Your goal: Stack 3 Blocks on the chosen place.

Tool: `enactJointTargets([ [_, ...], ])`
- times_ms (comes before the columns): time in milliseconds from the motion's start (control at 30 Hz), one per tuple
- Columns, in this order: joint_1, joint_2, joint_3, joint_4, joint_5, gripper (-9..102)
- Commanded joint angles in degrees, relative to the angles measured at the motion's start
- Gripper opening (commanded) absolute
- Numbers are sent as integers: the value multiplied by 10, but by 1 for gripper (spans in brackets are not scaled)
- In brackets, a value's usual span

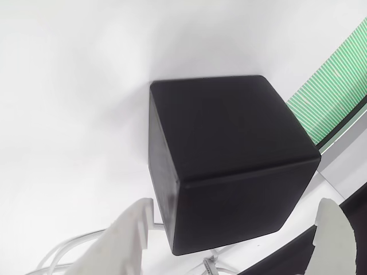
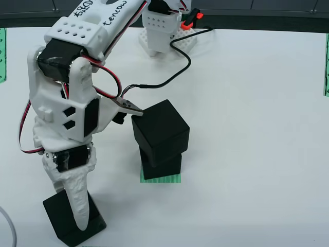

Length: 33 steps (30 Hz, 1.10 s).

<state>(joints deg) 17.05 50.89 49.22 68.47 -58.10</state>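
In the view from above, two black blocks stand stacked on the green-striped chosen place (image 2: 161, 179). The lower block (image 2: 162, 165) sits on the patch, and the upper block (image 2: 160, 131) rests on it, twisted and shifted a little off square. A third black block (image 2: 66, 220) lies on the white table at the bottom left. My gripper (image 2: 77, 213) reaches down over it. In the view that rides on the gripper, this block (image 1: 229, 160) sits between the two white fingers (image 1: 123, 240) of the open gripper (image 1: 236, 206), with a gap on the right side.
A green-striped strip (image 1: 335, 86) runs at the upper right of the gripper view, beside a dark edge. In the view from above, the arm's base (image 2: 164, 31) and its black cable (image 2: 180, 62) are at the top, and green strips (image 2: 326, 67) line the table's sides.
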Motion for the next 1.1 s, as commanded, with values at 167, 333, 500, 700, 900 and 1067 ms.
enactJointTargets([
  [167,-7,-4,-29,-3,-22,33],
  [333,-6,-11,-31,-2,-30,32],
  [500,-4,-12,-30,0,-39,32],
  [700,-3,-12,-27,0,-40,29],
  [900,2,-12,-24,0,-46,23],
  [1067,6,-8,-18,0,-52,21],
])
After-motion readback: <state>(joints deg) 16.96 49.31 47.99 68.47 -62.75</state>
